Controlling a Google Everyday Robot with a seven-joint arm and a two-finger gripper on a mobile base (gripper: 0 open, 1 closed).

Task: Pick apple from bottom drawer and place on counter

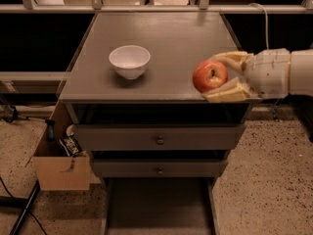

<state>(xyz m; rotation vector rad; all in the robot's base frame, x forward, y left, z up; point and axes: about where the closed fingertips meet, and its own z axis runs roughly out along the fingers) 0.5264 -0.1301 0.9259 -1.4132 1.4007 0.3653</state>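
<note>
Red apple (pixel 209 76) clamped between the cream fingers (pixel 230 91), one above it, one below! The gripper (pixel 212 78) is at the tabletop's (pixel 161 33) front right corner, arm entering from the right. Well left of the fingers, a white bowl (pixel 129 60) sits on the tabletop. Down and left of them, the bottom drawer (pixel 156 209) stands open.

apple (pixel 210 76) in jaws, over counter (pixel 166 38) front-right
</note>
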